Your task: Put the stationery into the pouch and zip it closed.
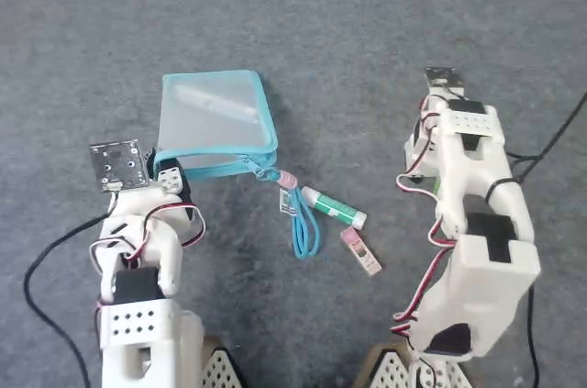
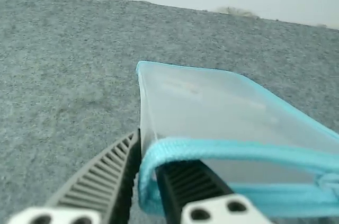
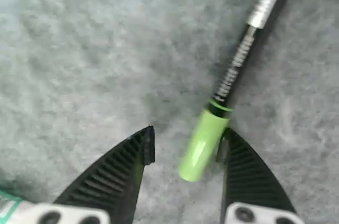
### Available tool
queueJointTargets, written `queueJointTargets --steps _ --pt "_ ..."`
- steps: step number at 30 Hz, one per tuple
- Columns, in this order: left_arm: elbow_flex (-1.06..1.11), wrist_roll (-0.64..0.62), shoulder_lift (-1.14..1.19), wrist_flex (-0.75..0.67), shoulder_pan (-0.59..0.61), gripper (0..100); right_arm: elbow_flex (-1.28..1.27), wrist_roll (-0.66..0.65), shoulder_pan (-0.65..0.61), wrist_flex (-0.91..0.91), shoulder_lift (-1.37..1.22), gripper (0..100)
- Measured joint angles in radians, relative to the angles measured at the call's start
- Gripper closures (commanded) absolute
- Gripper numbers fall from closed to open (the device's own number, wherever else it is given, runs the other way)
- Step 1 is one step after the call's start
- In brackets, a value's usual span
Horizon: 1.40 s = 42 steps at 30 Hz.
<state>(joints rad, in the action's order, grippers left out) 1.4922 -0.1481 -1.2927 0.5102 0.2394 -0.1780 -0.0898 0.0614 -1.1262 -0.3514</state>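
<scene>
Grey carpet (image 1: 367,58) lies open past the pouch (image 1: 215,122), edge clamped in the left gripper (image 2: 148,181); right gripper (image 3: 185,150), jaws apart, straddles a pen (image 3: 204,142).

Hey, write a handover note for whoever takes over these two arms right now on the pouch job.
Left gripper: jaws shut on the teal edge of the pouch.
Right gripper: jaws open around the green-capped pen on the table, not gripping it.
Glue stick and pink item lie loose by the pouch's strap.
Done: pouch held.
To do: load pen, glue stick, pink item, then zip closed.
</scene>
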Motion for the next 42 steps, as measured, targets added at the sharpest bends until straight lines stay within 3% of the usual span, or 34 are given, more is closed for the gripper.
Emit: queueJointTargets --steps 4,10,23,29,35,42 --pt "0.0 0.0 0.0 0.0 0.0 99 0.006 0.0 0.012 0.0 -0.012 81.1" --pt "0.0 0.0 0.0 0.0 0.0 99 0.008 0.0 0.025 -0.02 -0.012 99.6" --pt "0.002 0.0 0.0 0.0 -0.058 99 -0.034 -0.041 0.009 -0.124 0.103 99.1" --pt "0.028 0.002 0.0 -0.051 -0.141 99 -0.245 -0.157 -0.16 -0.19 0.443 99.1" --pt "0.034 0.031 0.0 -0.051 -0.18 99 -0.284 -0.273 -0.282 -0.417 0.893 99.1" --pt "0.034 0.031 0.0 -0.051 -0.183 99 -0.284 -0.327 -0.585 -0.621 1.209 99.2"
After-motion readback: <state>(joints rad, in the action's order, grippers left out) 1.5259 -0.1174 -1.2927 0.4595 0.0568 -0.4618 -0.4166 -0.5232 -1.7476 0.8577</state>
